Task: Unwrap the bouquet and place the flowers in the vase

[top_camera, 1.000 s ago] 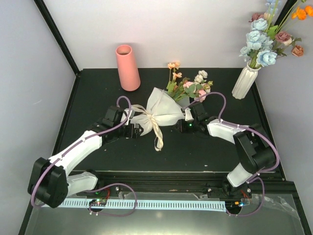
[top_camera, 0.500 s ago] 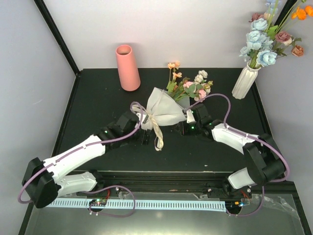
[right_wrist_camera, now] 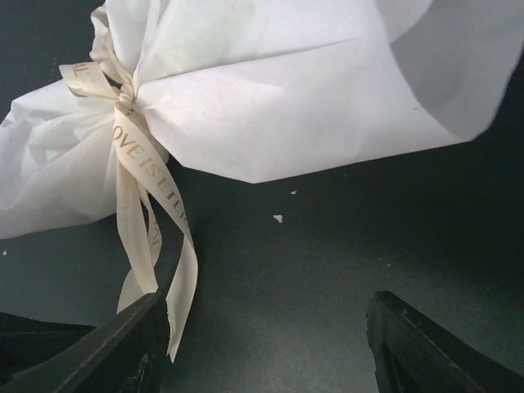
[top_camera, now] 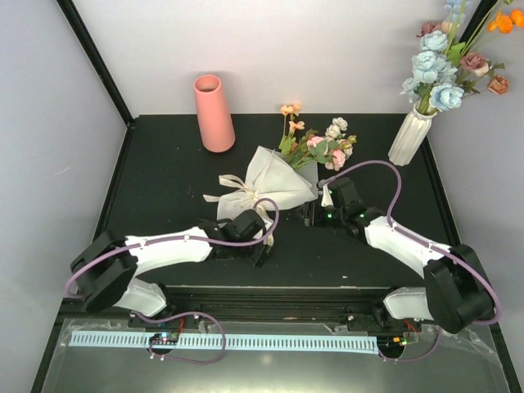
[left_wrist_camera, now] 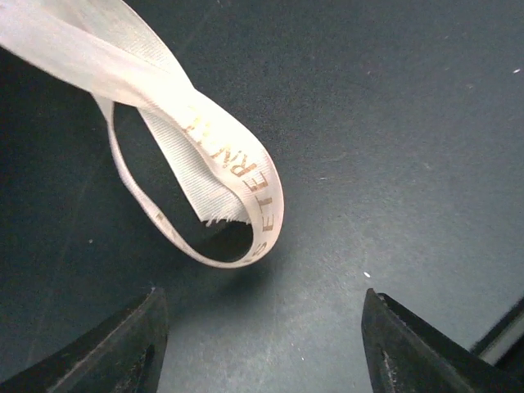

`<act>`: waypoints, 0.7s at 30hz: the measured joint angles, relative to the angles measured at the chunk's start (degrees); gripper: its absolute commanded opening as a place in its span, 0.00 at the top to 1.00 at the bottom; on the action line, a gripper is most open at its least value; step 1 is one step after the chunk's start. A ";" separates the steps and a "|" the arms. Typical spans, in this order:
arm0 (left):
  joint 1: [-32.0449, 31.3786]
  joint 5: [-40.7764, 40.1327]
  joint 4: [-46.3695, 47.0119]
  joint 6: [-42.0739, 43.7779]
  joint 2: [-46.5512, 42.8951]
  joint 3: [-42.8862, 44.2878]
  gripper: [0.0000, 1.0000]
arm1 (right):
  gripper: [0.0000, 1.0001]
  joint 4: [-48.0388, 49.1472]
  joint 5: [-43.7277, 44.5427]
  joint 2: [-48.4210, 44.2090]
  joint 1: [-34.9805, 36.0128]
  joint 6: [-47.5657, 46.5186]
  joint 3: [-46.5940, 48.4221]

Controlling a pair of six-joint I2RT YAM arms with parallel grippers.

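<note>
Table (top_camera: 164, 180): flat matte black, a few pale specks. Bouquet (top_camera: 274, 182) lies on its side mid-table. It's a cone of crinkled cream translucent paper (right_wrist_camera: 311, 90), pinched at the neck, with the flared end toward back right. The flowers (top_camera: 315, 146) stick out there: thin green stems, small pink, peach and cream blooms. Vase (top_camera: 214, 113): smooth matte salmon cylinder, upright back left, well apart from the bouquet. White vase (top_camera: 409, 137): ribbed, narrow neck, upright back right. Ribbon (right_wrist_camera: 151, 205): flat woven cream band with gold print and a frayed cut end, knotted at the neck, tails trailing toward the near edge. Left gripper (top_camera: 260, 250) sits low at the tail ends, on the near side of the bouquet. Its jaws are spread with nothing between them. A loop of ribbon lies on the table just ahead, nearer the picture-left finger and clear of both. Right gripper (top_camera: 309, 214) is just beside the cone's near-right edge, jaws spread wide and empty, paper just ahead of the tips. One tail end hangs right by the picture-left finger (right_wrist_camera: 106, 352); can't tell if it touches. Containers: the vase's open mouth shows only its own inner wall. The white vase holds a bunch (top_camera: 442, 70) of pale-blue, mauve and orange blooms.
</note>
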 measured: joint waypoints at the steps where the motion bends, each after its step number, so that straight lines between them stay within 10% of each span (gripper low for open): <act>1: -0.37 -0.46 0.07 0.11 1.27 0.44 0.36 | 0.32 -0.28 0.48 -0.55 0.00 0.15 -0.26; 7: -1.64 -2.60 1.20 0.76 6.32 2.34 0.44 | 0.33 -1.05 2.73 -1.86 0.00 0.22 -0.96; 17: -2.62 -6.56 2.64 0.85 11.87 4.39 0.95 | 0.36 -2.54 3.76 -1.88 0.00 0.33 -1.11; 21: -2.78 -7.89 3.04 0.66 10.99 4.39 0.98 | 0.37 -2.89 4.00 -1.88 0.00 0.20 -1.11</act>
